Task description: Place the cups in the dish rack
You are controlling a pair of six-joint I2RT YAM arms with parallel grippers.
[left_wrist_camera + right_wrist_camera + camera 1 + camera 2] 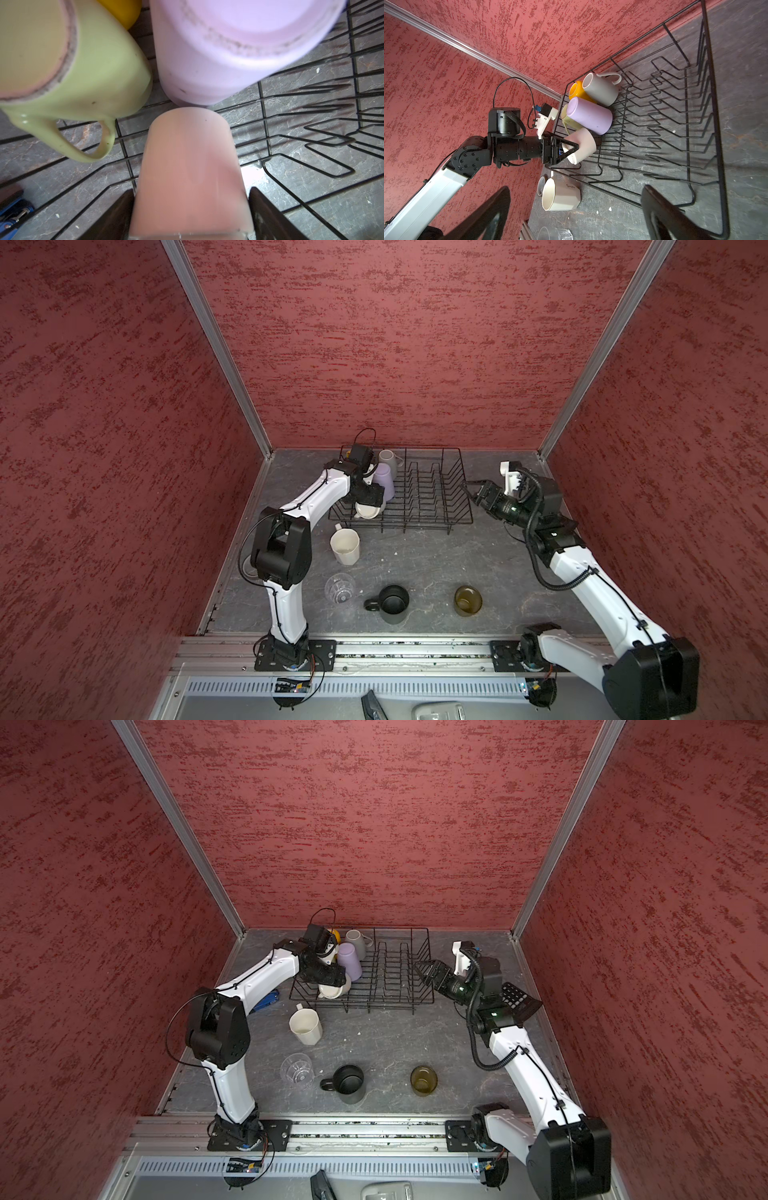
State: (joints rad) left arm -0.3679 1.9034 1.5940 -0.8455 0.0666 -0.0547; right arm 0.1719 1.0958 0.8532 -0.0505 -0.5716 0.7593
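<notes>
Centrally, dish rack (424, 493), grey veined tabletop (436, 564), red walls (374, 344)

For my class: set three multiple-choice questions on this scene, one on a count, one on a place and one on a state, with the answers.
1. How many cups stand on the table, outside the dish rack?
A. Five
B. Two
C. Six

2. Where is the black mug?
A. Inside the dish rack
B. On the table, between the clear glass and the olive-brown glass
C. Held in the air

3. What state is the right hand in?
A. Shut on the black mug
B. Shut on a rack wire
C. Open and empty

Answers:
1. A: the white faceted mug, the clear glass, the black mug, the olive-brown glass and a cup partly hidden by the left arm are the five outside.
2. B: both top views show it in a row with the two glasses.
3. C: its fingers are spread with nothing between them.
</notes>
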